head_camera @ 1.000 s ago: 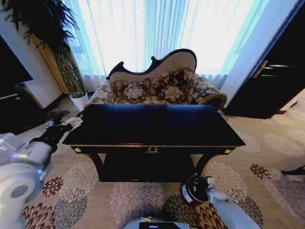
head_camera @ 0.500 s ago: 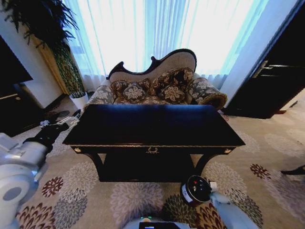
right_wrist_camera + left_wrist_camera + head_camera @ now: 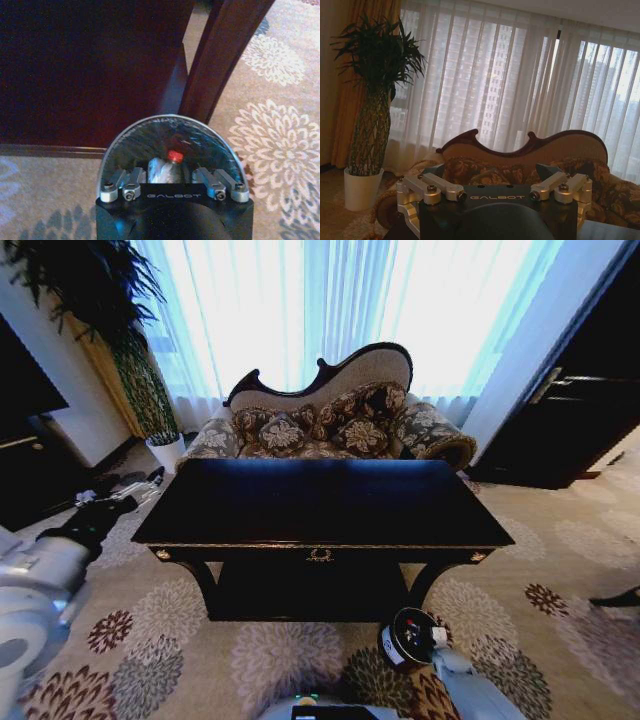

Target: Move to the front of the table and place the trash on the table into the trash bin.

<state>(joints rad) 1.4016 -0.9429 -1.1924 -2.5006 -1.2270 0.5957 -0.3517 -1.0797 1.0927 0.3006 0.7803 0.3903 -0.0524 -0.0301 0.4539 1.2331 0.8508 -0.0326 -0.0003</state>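
Observation:
The dark glossy table (image 3: 320, 502) with gold trim stands straight ahead. The small dark trash bin (image 3: 408, 638) sits on the carpet by the table's front right leg. In the right wrist view the bin's rim (image 3: 125, 137) lies just below my right gripper (image 3: 171, 187), which is open. A piece of trash, a clear bottle with a red cap (image 3: 166, 167), lies inside the bin. The right gripper (image 3: 438, 637) hovers at the bin's edge. My left gripper (image 3: 135, 490) hangs beside the table's left end; in its wrist view the left gripper (image 3: 495, 194) is open and holds nothing.
A patterned sofa (image 3: 330, 425) stands behind the table before bright curtains. A potted plant (image 3: 150, 400) is at the back left and a black door (image 3: 570, 420) at the right. Flowered carpet (image 3: 280, 660) lies open in front.
The left arm has shifted only slightly, still beside the table's left end. The right gripper has shifted slightly over the bin. The view itself is steady.

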